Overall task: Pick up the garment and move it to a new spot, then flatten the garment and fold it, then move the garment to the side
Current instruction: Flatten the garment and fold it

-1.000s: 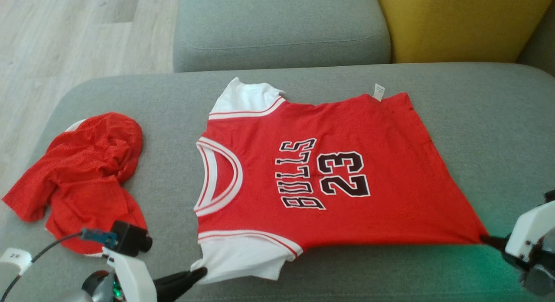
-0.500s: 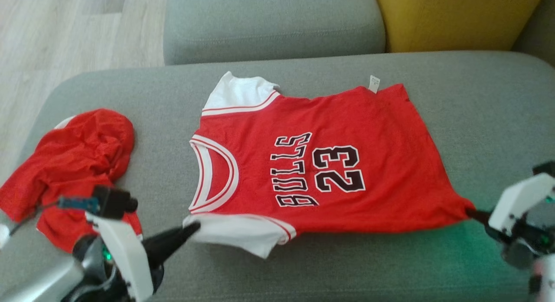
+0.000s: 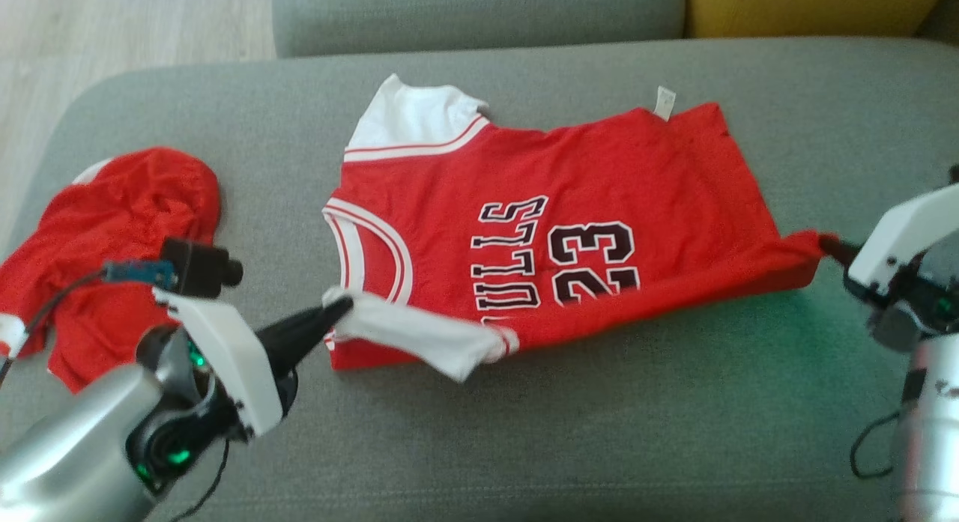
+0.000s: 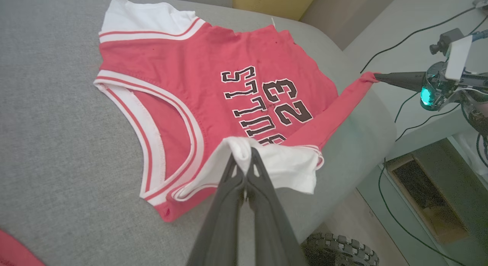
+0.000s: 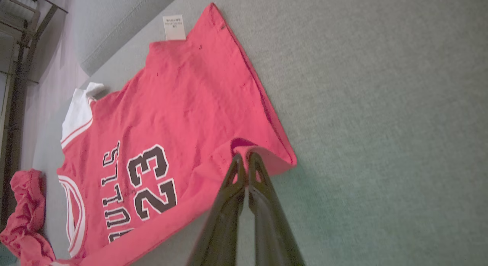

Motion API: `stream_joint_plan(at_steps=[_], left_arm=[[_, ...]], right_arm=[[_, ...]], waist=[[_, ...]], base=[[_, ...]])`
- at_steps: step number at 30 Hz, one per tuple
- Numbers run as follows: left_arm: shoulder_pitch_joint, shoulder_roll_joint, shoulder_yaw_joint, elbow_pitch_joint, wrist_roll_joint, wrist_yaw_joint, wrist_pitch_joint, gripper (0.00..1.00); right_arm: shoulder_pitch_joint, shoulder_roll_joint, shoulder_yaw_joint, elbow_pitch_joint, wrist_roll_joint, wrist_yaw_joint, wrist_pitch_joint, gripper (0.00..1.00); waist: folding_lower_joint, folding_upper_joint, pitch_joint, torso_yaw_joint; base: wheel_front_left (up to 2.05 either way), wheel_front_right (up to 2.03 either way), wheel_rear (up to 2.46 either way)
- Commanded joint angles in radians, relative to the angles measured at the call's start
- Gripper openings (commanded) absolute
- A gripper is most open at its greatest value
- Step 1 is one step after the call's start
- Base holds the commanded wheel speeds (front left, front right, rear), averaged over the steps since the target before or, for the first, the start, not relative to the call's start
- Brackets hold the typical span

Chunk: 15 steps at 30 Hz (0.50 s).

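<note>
Saw the jersey (image 3: pixel 543 237) lying print-up across the grey sofa (image 3: pixel 524 432), collar (image 3: pixel 354 260) end to the left, hem end to the right, BULLS 23 running sideways. Found the left jaws clamped tight on the near white sleeve (image 4: pixel 278 166), dark fingers (image 4: pixel 228 197) pressed together with the cloth bunched at their tips and the sleeve held up off the cushion. Same deal on the other side: right jaws pinched together on the near hem corner (image 5: pixel 248 145), fingers (image 5: pixel 263 189) closed over a little red fold, corner tugged out into a point. Noticed the near side edge strung between those two grips and rolled over a bit, hiding the first letter of the print in the head view. Spotted the far sleeve (image 3: pixel 408 117) lying flat on the sofa, plus a small white label (image 3: pixel 664 102) poking out at the far hem corner. Also clocked a crumpled red garment (image 3: pixel 120 230) sitting well apart on the left end of the sofa, just beyond the left arm (image 3: pixel 82 425). Caught a yellow cushion (image 3: pixel 809 9) at the top right, and pale wood floor (image 3: pixel 112 20) past the top left.
</note>
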State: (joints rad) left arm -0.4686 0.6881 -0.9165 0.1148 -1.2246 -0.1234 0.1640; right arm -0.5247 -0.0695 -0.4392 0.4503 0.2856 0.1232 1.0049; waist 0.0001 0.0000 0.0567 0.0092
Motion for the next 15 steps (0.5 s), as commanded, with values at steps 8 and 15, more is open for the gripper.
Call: stream_joint_plan(at_steps=[8,15], left_arm=[[-0.15,-0.023,0.067,0.107,0.011,-0.006,-0.047,0.0],[-0.206,-0.07,0.06,0.189,0.014,-0.007,-0.072,0.0]], right_arm=[[-0.138,0.014,-0.006,0.033,-0.062,0.008,-0.078,0.0],[-0.181,0.017,-0.017,0.095,-0.102,0.008,-0.131,0.18]], waist=[[-0.0001,0.0,0.074,0.009],[-0.0001,0.0,0.106,0.011]], base=[[0.0,0.0,0.0],[0.0,0.0,0.0]])
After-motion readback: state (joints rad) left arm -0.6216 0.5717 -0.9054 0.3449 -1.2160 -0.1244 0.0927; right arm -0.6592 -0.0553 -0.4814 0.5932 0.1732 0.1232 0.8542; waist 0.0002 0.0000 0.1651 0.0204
